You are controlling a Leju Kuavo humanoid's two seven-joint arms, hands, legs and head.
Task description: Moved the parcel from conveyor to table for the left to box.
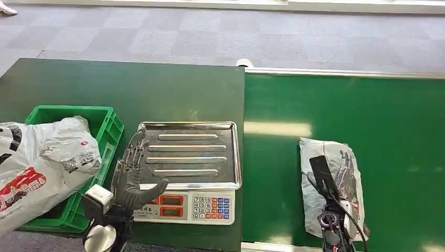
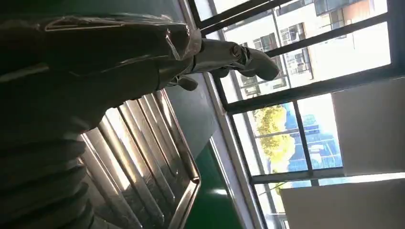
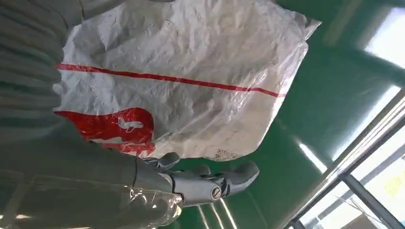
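Green conveyor (image 1: pixel 367 105) mostly bare; parcel (image 1: pixel 330 184) at 5 o'clock near front edge, right hand (image 1: pixel 343 173) fingers spread on it. Left hand (image 1: pixel 131 173) open over scale (image 1: pixel 189 157). Print unreadable.

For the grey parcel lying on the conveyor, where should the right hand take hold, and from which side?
Probably along a long edge of the parcel, coming from above. It lies flat and soft on the green conveyor, long axis running away from the robot, so there is nothing to get under; pinching across the narrower width suits it. The right hand is over it, fingers spread beside its edge.
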